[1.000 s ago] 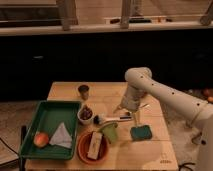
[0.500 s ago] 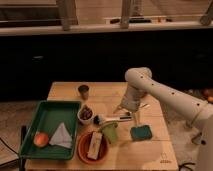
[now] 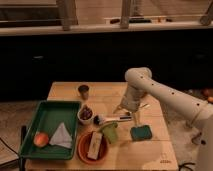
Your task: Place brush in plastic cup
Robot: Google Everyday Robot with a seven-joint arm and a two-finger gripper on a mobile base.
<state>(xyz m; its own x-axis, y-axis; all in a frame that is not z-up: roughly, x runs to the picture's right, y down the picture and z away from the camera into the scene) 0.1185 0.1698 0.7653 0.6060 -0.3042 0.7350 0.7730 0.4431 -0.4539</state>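
Note:
The brush [image 3: 112, 119] lies flat near the middle of the wooden table [image 3: 150, 152], with its dark bristle head to the left and its pale handle pointing right. My gripper [image 3: 130, 111] hangs down from the white arm [image 3: 165, 95], right over the handle's right end. A green plastic cup [image 3: 111, 133] stands just in front of the brush, beside the orange plate. A small dark cup [image 3: 84, 91] stands at the back left.
A teal sponge block [image 3: 142, 133] lies right of the green cup. A small bowl [image 3: 86, 114] with dark contents sits left of the brush head. An orange plate [image 3: 83, 150] holds a pale bar. A green tray [image 3: 50, 112] holds an apple [image 3: 41, 139] and a white napkin [image 3: 62, 135].

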